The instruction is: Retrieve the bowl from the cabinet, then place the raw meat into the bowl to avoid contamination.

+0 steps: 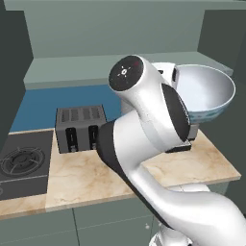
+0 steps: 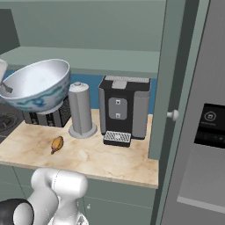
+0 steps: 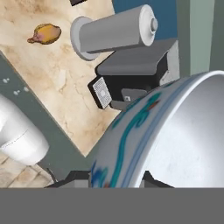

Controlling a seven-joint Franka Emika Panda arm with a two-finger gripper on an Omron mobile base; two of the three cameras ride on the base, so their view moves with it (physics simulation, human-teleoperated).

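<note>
The bowl (image 2: 37, 85) is up in the air, tipped on its side, carried over the left part of the bench (image 2: 101, 158) with the hand (image 3: 117, 179) pinched down narrow on its rim: in the hand view one dark fingertip sits outside the patterned wall and the other inside, so the rim is caught between them. In the left base view the same bowl (image 1: 204, 93) hangs at about two o'clock from the arm's big elbow, its open mouth turned toward the camera. Now the relation that matters: the raw meat (image 2: 57, 143) lies flat on the bench, below the bowl and slightly toward five o'clock from it in the right base view, well apart from it, nothing touching. Its long axis runs roughly from one o'clock to seven o'clock there, darker narrow end at the seven. In the hand view the raw meat (image 3: 45, 33) shows at about eleven o'clock, far off across the marble. Just beyond it stands the grey canister (image 2: 81, 110), at about one o'clock from the meat, with the coffee machine (image 2: 124, 107) to its right and the toaster (image 1: 79, 127) behind the bowl. My read: the bowl is fetched, and it needs setting down upright on open bench near the meat before that lump gets picked.
</note>
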